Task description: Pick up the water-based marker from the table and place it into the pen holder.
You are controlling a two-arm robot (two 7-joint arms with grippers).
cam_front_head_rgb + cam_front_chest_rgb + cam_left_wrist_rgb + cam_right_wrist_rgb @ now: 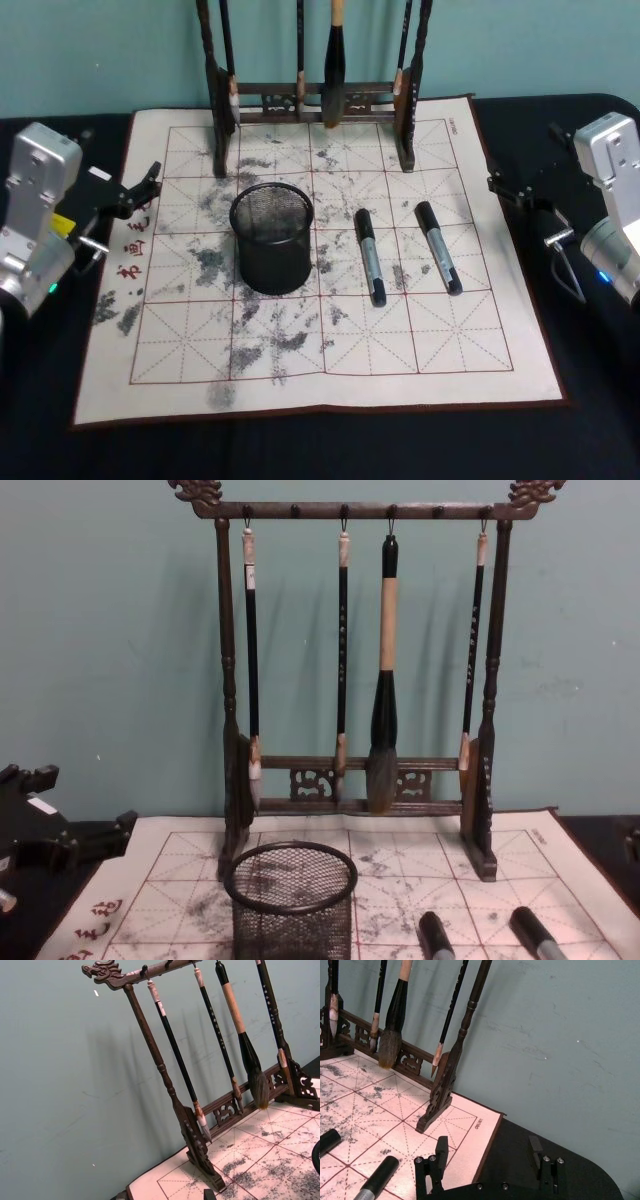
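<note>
Two water-based markers, black with grey barrels, lie side by side on the cream mat (pixel 180 380) of the table: one (pixel 370 257) just right of the pen holder, the other (pixel 438 247) farther right. Their capped ends show in the chest view (pixel 434 935) (pixel 535 932) and in the right wrist view (pixel 379 1177). The pen holder (pixel 272 238) (pixel 290 900), a black mesh cup, stands upright mid-mat with nothing visible inside. My left gripper (pixel 143 188) hovers open at the mat's left edge. Over the right edge hangs my right gripper (pixel 489 1152) (pixel 508 186), open and holding nothing.
A tall dark wooden brush rack (pixel 315 100) (pixel 360 680) with several hanging brushes stands along the mat's far edge, behind the pen holder. A teal wall rises close behind it. Dark tabletop (pixel 590 400) borders the mat on each side.
</note>
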